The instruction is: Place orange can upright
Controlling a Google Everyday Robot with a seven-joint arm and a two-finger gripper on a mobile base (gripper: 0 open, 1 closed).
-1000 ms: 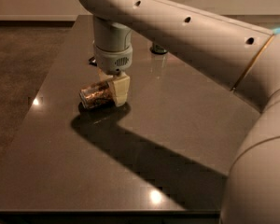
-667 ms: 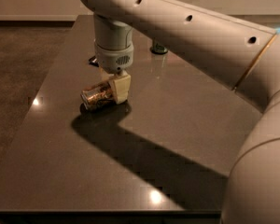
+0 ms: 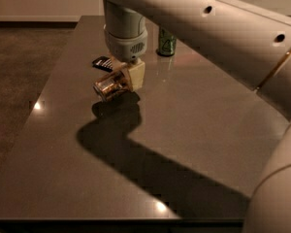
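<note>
Step in hand: reorientation of the orange can (image 3: 108,86). I read the gripper (image 3: 125,79) as positioned over the far-left part of the surface (image 3: 194,130), with its fingers (image 3: 137,74) clenched on the can's body. The can lies on its side in that grasp, one end facing the camera and slightly left. A gap between the can and its shadow (image 3: 115,111) suggests it hangs just above the surface, though I cannot confirm contact or clearance.

Next move, as I judge it: rotate the wrist until the can's long axis is vertical, lower until the base meets the surface flat, then release. The side grasp should allow this, provided the can does not slip between the fingers during rotation.

Clearances:
- Left: the surface edge runs diagonally toward the camera, with the floor (image 3: 19,57) beyond it. The can is nearer this edge than the right one, so I would not drift left.
- Behind: a dark flat item (image 3: 102,62) lies just beyond the gripper, close enough to foul a placement made further back.
- Behind and slightly right: a green can (image 3: 167,41) stands upright, apart from the gripper.
- Front and right: bare surface, the best room for setting down, although the arm itself spans the right side overhead
</note>
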